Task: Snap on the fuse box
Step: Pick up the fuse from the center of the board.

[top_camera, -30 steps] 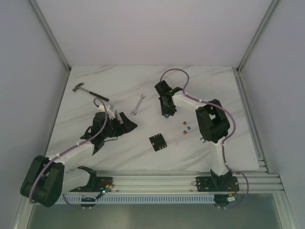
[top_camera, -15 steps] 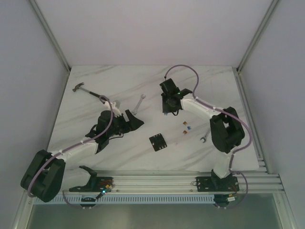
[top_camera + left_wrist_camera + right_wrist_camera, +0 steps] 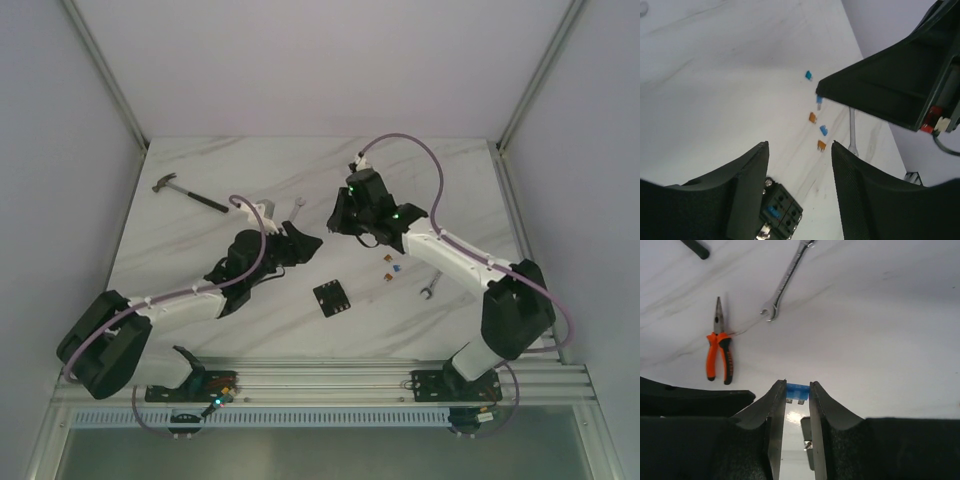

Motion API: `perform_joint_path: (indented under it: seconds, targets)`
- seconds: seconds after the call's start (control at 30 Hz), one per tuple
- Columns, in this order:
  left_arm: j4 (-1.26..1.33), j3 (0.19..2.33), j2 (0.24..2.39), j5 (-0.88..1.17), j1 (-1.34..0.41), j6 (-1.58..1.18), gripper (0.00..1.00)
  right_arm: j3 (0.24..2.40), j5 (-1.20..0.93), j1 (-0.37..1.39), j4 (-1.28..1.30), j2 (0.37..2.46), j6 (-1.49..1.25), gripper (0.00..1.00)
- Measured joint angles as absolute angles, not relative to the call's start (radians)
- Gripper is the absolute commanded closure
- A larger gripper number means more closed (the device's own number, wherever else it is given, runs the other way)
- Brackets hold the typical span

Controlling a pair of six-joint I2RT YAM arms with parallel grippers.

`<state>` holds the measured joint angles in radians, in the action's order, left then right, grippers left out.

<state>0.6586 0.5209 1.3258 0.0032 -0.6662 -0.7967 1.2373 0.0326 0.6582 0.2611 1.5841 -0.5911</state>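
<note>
The fuse box (image 3: pixel 332 297) is a small black block lying flat near the table's middle front. In the left wrist view the fuse box (image 3: pixel 781 209) shows low between the fingers, with a blue fuse in one slot. My left gripper (image 3: pixel 308 243) hovers behind and left of the box. The left gripper (image 3: pixel 800 150) is open with nothing between its fingers. My right gripper (image 3: pixel 340 222) hangs just right of it, tip to tip. The right gripper (image 3: pixel 797 384) is shut on a small blue fuse (image 3: pixel 797 389), whose prongs point back toward the wrist.
Loose blue and amber fuses (image 3: pixel 391 269) lie right of the fuse box, with a small wrench (image 3: pixel 430 289) beyond them. A second wrench (image 3: pixel 787 280) and orange pliers (image 3: pixel 720 351) lie behind the left gripper. A hammer (image 3: pixel 188 193) rests at the back left.
My left arm has reached right and forward toward the table's middle, and its jaws have narrowed. My right gripper has swung left with the blue fuse, and its elbow moved right, uncovering the small wrench.
</note>
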Motion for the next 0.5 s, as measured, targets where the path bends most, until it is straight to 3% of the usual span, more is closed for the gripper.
perform_joint_path:
  seconds: [0.5]
  targets:
    - [0.722,0.597,1.398,-0.070,-0.720,-0.749,0.62,1.136,0.000,0.694,0.149,1.497,-0.699,0.79]
